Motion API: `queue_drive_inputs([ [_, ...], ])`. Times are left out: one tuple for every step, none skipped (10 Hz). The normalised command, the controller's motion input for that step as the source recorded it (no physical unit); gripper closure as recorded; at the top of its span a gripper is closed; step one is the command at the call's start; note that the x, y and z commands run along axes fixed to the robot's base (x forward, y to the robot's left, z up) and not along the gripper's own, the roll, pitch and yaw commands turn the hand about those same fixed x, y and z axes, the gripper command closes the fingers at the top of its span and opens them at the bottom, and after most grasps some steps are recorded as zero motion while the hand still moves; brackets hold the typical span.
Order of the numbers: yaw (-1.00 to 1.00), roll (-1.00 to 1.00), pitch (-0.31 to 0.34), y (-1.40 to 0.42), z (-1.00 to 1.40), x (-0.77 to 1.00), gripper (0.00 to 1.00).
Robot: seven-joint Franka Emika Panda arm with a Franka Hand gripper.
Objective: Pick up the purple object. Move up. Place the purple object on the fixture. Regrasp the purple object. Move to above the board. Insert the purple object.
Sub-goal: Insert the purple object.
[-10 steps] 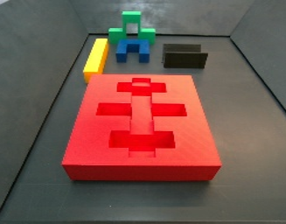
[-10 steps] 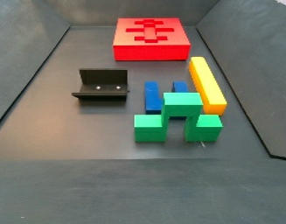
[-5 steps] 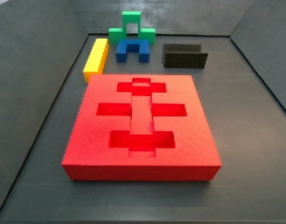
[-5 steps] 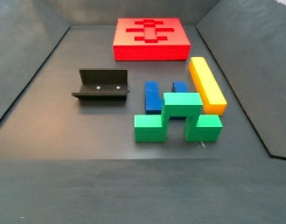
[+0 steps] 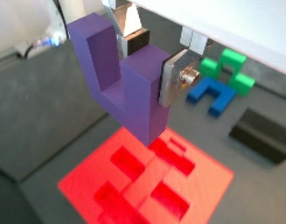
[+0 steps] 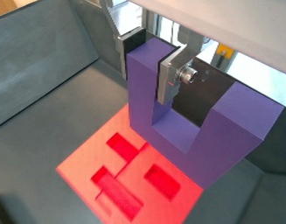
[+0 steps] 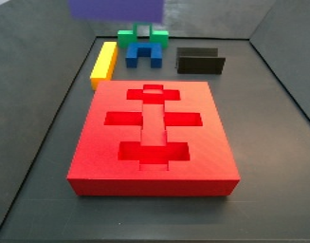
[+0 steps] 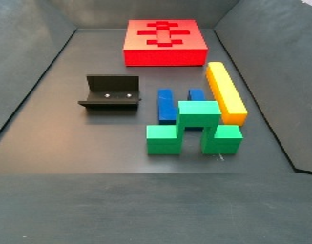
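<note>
Tool: parallel-jaw, two flat silver finger plates, seen in both wrist views.

The tool [image 5: 151, 66] is clamped on the purple object [image 5: 124, 79], which hangs between the plates with its base downward, high over the board [image 5: 145, 179]. One silver finger [image 5: 177, 77] lies flat against a prong's outer face; in a wrist view the same plate [image 6: 174, 74] presses the prong's side. The opposite finger sits in the gap between the prongs. In a side view only the held piece's lower edge [image 7: 117, 9] shows at the top; the arm itself is out of frame.
</note>
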Motion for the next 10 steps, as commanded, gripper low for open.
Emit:
queue_drive_inputs([
  [0.0,-0.03,-0.176,-0.51,-0.69,0.32,1.0],
  [0.0,0.0,-0.157,-0.55,-0.79,0.27,1.0],
  [0.0,0.09,-0.08,-0.5,-0.82,0.42,1.0],
  [0.0,0.11,-0.073,-0.44,-0.84,0.4,1.0],
  [0.0,0.07,-0.061,-0.37,-0.8,0.39,1.0],
  [0.0,0.04,-0.077,-0.3,-0.77,0.29,1.0],
  [0.02,0.29,0.0,-0.17,-0.66,0.49,1.0],
  [0.09,0.2,0.0,-0.13,-0.72,0.42,1.0],
  [0.05,0.01,-0.073,-0.16,-0.69,0.31,1.0],
  [0.0,0.0,-0.104,-0.22,-0.59,0.11,1.0],
])
